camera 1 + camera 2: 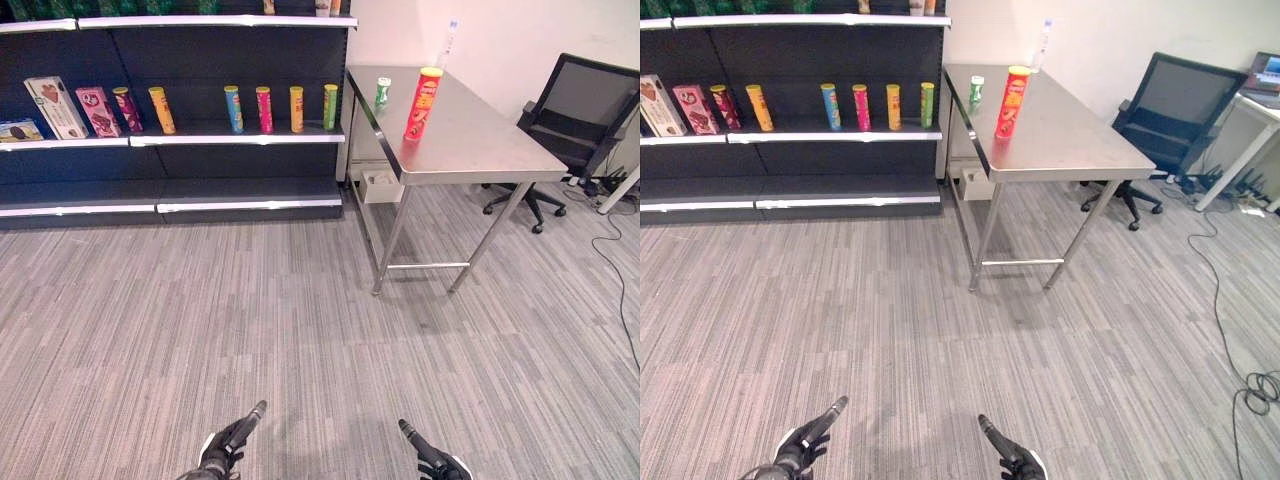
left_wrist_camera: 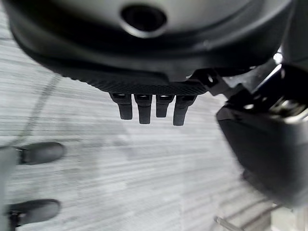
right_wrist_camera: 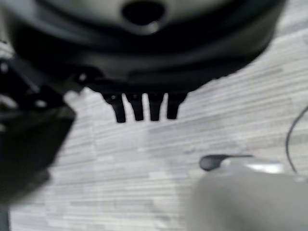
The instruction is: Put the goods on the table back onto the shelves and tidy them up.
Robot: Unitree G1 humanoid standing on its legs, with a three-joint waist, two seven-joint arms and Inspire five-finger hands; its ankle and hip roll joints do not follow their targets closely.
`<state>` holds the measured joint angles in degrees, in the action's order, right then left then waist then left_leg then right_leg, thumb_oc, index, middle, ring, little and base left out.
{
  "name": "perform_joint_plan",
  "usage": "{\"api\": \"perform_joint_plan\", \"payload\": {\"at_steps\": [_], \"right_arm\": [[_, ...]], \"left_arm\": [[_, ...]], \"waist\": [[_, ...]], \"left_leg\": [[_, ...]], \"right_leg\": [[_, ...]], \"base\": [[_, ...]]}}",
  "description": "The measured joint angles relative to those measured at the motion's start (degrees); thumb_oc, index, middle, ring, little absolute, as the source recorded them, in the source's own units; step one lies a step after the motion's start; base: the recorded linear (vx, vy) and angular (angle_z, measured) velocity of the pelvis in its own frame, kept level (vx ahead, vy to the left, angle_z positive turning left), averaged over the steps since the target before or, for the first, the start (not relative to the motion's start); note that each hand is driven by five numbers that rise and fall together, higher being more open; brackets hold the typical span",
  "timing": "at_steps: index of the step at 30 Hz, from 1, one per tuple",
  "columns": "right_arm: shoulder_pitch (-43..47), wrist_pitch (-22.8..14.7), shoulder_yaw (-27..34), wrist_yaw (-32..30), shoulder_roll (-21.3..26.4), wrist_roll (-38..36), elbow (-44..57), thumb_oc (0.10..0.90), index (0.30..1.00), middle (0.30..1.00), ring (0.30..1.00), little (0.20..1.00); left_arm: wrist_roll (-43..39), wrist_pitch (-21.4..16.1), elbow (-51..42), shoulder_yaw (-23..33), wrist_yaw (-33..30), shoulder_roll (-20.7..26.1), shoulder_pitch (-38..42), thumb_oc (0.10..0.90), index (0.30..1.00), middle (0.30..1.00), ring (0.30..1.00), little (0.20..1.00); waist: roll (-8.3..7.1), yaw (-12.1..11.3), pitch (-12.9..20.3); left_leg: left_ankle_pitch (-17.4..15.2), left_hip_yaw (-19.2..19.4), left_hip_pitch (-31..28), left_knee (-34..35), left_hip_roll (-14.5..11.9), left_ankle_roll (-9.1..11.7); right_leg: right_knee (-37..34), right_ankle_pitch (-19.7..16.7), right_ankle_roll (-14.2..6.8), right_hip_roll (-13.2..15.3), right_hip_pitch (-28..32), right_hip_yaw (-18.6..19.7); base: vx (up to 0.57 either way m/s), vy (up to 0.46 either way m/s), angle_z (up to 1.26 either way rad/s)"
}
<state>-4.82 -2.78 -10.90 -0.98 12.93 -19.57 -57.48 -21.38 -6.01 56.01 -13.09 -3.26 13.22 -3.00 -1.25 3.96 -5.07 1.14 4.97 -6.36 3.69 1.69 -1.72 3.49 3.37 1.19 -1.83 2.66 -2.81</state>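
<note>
1. Red can stands on the table at 1 o'clock, green can beside it.
2. Left hand and right hand hang empty, fingers straight.
3. Probably light, stiff, slippery; grasp mid-body.

Head pair: looked down and forward from standing height, both taking in the shelves, steel table and carpet. Wrist pair: each faced down past its own fingers, well above the carpet.
</note>
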Motion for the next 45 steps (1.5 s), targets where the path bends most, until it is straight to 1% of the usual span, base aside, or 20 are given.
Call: {"api": "perform_joint_plan", "payload": {"at_steps": [4,5,8,18,21,27,33,41,45], "right_arm": [[-0.1,0.0,-0.4,0.0,0.1,0.0,-0.1,0.8,0.9,0.9,0.9,0.9],[-0.1,0.0,-1.2,0.0,0.1,0.0,0.0,0.8,0.9,0.9,0.9,0.9],[0.1,0.0,-1.2,0.0,0.1,0.1,0.0,0.8,0.9,0.9,0.9,0.9],[0.2,0.0,-1.2,0.0,0.1,0.2,-0.1,0.8,0.9,0.9,0.9,0.9],[0.2,0.0,-1.2,0.0,0.1,0.2,-0.1,0.8,0.9,0.9,0.9,0.9],[0.1,0.0,-1.1,0.7,0.1,0.0,-0.6,0.8,0.9,0.9,0.9,0.9],[0.0,0.0,-1.1,0.7,0.1,0.0,-0.7,0.8,0.9,0.9,0.9,0.9],[-0.1,0.0,-1.1,0.8,0.1,-1.3,-0.9,0.8,0.9,0.9,0.9,0.9],[0.7,0.0,-1.2,0.8,0.1,-1.3,-2.6,0.8,0.9,0.9,0.9,0.9]], "left_arm": [[0.0,0.0,-0.4,-0.3,0.1,-1.0,0.1,0.8,0.9,0.9,0.9,0.9],[0.1,0.0,-0.4,-0.2,-0.3,-1.0,0.0,0.8,0.9,0.9,0.9,0.9],[0.1,0.0,-0.4,-0.2,-1.1,-1.0,-0.1,0.8,0.9,0.9,0.9,0.9],[0.2,0.0,-0.2,-0.2,-1.0,-1.0,-0.5,0.8,0.9,0.9,0.9,0.9],[1.2,0.0,1.8,-0.2,-1.0,-1.0,-0.4,0.8,0.9,0.9,0.9,0.9],[1.4,0.0,2.2,-0.2,-1.0,-1.0,-0.5,0.8,0.9,0.9,0.9,0.9],[1.8,0.0,2.2,-0.2,-1.0,-1.0,-0.5,0.8,0.9,0.9,0.9,0.9],[2.0,0.0,2.3,-0.2,-1.0,-1.0,-0.5,0.8,0.9,0.9,0.9,0.9],[1.7,0.0,2.3,-0.2,-1.0,-1.0,-0.5,0.8,0.9,0.9,0.9,0.9]], "waist": [[0.85,0.1,-1.1],[0.78,0.1,-1.6],[0.67,0.0,-2.3],[-0.01,0.0,-2.8],[-0.09,0.1,-2.9],[-0.06,0.0,-2.8],[0.01,0.1,-2.8],[0.57,0.2,-2.3],[0.47,0.1,-2.2]], "left_leg": [[0.0,0.2,-1.1,0.8,0.0,0.1],[0.1,0.1,-1.4,1.2,0.0,0.1],[0.1,0.1,-1.6,1.4,0.0,0.2],[0.1,0.1,-1.9,1.4,-0.1,0.3],[0.2,0.1,-1.9,1.4,-0.1,0.3],[0.2,-0.1,-2.0,1.4,-0.1,0.3],[0.2,-0.1,-2.1,1.4,-0.1,0.3],[0.2,0.1,-2.1,1.4,-0.2,0.3],[0.2,0.4,-1.8,1.4,-0.4,0.4]], "right_leg": [[-4.9,-2.5,0.3,-0.2,3.1,0.1],[-6.9,-3.4,0.3,-0.3,4.2,0.1],[-8.8,-4.2,0.4,-0.4,5.2,0.1],[-8.8,-4.1,0.2,-0.6,5.4,0.2],[-8.8,-4.1,0.2,-0.6,5.4,0.2],[-8.8,-4.3,0.5,-0.6,5.6,0.0],[-8.8,-4.3,0.5,-0.6,5.7,0.0],[-8.8,-4.3,0.5,-0.6,5.6,0.1],[-8.8,-4.2,0.3,-0.8,5.1,0.4]], "base": [[0.0,0.0,0.0],[0.0,0.0,0.0],[0.0,0.0,0.0],[0.0,0.0,0.0],[0.0,0.0,0.0],[0.0,0.0,0.0],[0.0,0.0,0.0],[0.01,-0.023,-0.01],[0.01,-0.093,-0.05]]}}
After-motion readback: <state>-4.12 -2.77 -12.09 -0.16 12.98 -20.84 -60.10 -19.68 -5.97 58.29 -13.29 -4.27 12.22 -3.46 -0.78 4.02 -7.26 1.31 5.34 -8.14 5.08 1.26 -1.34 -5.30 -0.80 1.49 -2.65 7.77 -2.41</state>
